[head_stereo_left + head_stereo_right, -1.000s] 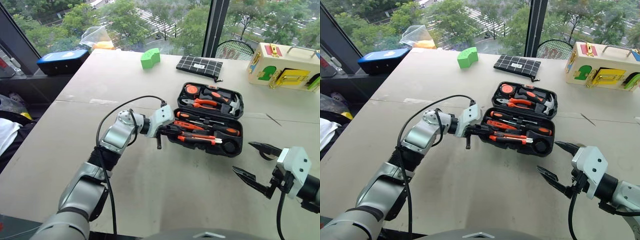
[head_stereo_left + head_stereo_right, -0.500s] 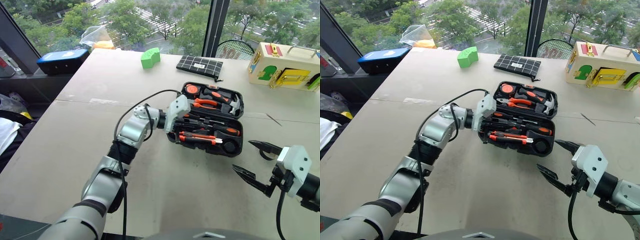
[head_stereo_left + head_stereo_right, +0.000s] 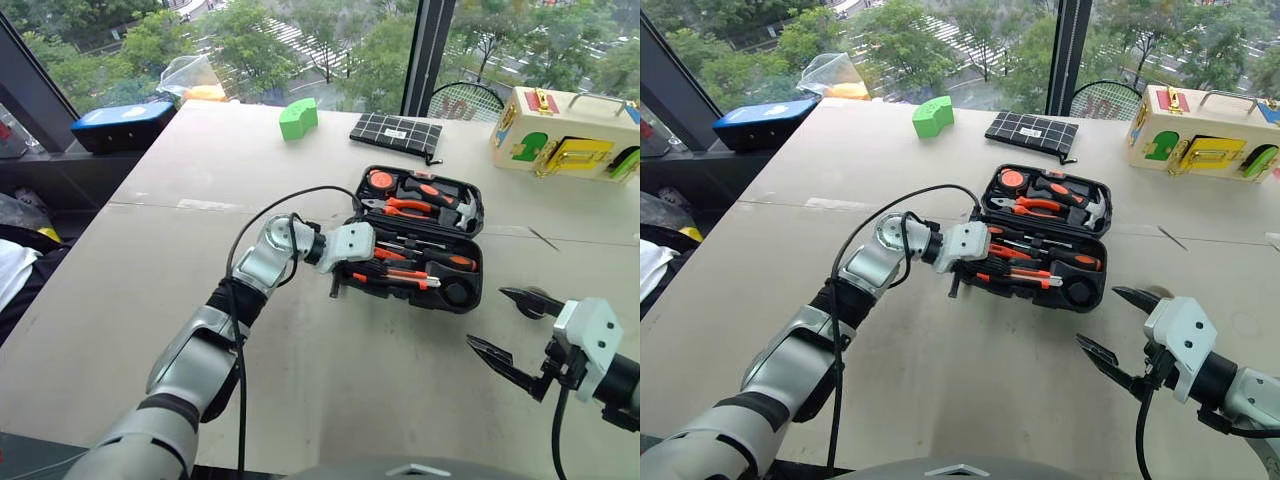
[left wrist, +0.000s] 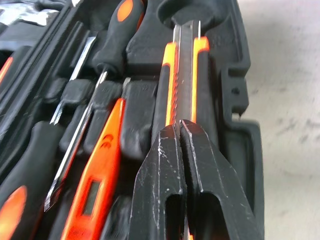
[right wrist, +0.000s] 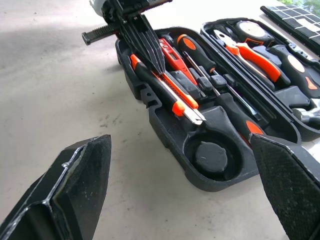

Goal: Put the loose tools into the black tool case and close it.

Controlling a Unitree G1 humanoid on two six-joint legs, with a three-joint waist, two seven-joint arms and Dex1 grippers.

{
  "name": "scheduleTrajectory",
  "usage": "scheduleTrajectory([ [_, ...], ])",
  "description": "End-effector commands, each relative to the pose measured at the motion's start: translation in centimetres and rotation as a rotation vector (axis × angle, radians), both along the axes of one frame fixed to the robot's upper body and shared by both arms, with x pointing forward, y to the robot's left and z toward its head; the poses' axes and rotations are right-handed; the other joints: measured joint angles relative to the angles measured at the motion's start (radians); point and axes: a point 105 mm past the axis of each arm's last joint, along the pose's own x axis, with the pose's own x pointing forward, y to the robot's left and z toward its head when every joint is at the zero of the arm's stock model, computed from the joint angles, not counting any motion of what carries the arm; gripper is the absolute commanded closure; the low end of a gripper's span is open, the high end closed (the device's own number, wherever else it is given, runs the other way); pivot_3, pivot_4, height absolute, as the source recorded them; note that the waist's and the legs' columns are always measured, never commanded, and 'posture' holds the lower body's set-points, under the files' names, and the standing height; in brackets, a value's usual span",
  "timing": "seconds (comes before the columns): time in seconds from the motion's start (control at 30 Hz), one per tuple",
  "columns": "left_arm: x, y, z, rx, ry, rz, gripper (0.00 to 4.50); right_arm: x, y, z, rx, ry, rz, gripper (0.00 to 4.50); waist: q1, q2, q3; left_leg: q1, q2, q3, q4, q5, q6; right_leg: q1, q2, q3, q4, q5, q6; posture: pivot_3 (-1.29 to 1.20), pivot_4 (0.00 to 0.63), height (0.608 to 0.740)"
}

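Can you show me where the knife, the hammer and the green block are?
utility knife [image 4: 183, 75], left wrist view, on its metal blade strip.
hammer [image 3: 462, 212], left eye view, on its head.
green block [image 3: 298, 118], left eye view, on its front.

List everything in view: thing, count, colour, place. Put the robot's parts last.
black tool case: 1, black, open at table centre.
utility knife: 1, orange and black, in the case's front slot.
tester screwdriver: 1, orange, in the case beside the knife.
screwdrivers: 2, black and orange handles, in the case's near half.
tape roll: 1, black, round slot at the case's right end.
pliers: 1, orange handles, far half.
hammer: 1, black with orange, far half.
grid pouch: 1, black, behind the case.
green block: 1, far table.
wooden box: 1, cream, far right.
blue box: 1, far left.
table: 1, beige.
left gripper: shut, over the knife.
right gripper: open, near right.
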Motion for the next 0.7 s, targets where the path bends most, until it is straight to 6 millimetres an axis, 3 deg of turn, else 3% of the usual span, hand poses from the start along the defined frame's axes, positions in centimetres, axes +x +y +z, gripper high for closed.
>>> scheduleTrajectory([
  [0.03, 0.1, 3.2, -4.1, 0.171, 0.065, 0.068, 4.41, 0.0, 0.4, 0.8, -0.002, -0.045, 0.018, 0.0, -0.001, 0.0, -0.002, 0.001, 0.0, 0.0, 0.0, 0.0, 0.0, 0.0, 0.0, 0.0, 0.0, 0.0, 0.0, 0.0, 0.15, 0.74],
  [0.4, -0.1, 4.8, -5.5, 0.297, -0.12, -0.062, 4.41, 0.2, 0.3, 0.8, -0.008, -0.045, 0.031, 0.0, -0.006, 0.001, -0.01, 0.002, 0.0, 0.0, 0.0, 0.0, 0.0, 0.001, 0.0, 0.0, 0.003, 0.0, 0.0, 0.0, 0.15, 0.74],
  [0.7, -0.8, 4.6, -6.0, 0.324, -0.144, -0.139, 4.41, 0.1, 0.4, 0.6, -0.006, -0.041, 0.032, 0.0, -0.015, 0.003, -0.014, 0.003, 0.0, 0.0, 0.0, 0.0, 0.0, 0.001, 0.0, 0.001, 0.003, 0.0, 0.0, 0.0, 0.15, 0.74],
])
